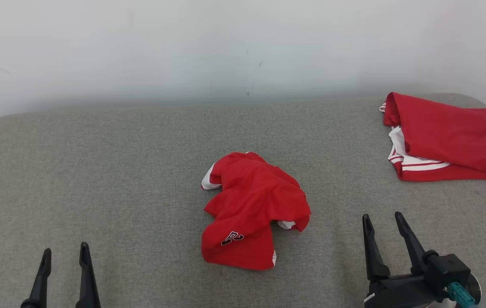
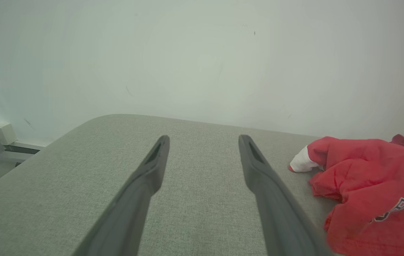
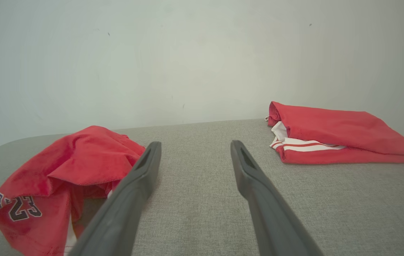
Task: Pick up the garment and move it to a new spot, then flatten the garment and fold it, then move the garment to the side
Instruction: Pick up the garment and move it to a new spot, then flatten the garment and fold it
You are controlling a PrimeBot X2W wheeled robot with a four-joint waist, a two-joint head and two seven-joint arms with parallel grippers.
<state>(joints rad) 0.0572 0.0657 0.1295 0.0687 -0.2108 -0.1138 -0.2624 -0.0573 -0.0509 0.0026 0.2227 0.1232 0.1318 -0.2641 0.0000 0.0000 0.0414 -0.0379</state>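
- The crumpled garment, red with white trim, was seen in a loose heap near the middle of the grey padded surface.
- A dark number outlined in white was shown on the part of the heap nearest the robot; in the right wrist view it was read as 23.
- A white-edged fold was seen sticking out at the far left of the heap, and a smaller patch of white showed under its right edge.
- The garment was touched by neither gripper, and bare fabric lay on every side of it.
- The right gripper was held low over the surface to the right of the heap and apart from it. Its two dark fingers were spread wide, with nothing between them.
- The left gripper was seen at the lower left, well apart from the heap. Its fingers were likewise spread and nothing was held.
- A second red piece, the folded garment, with white stripes along its edge, lay flat at the far right corner of the surface, well apart from the heap.
- The pale wall was seen directly behind the rounded far edge of the surface.
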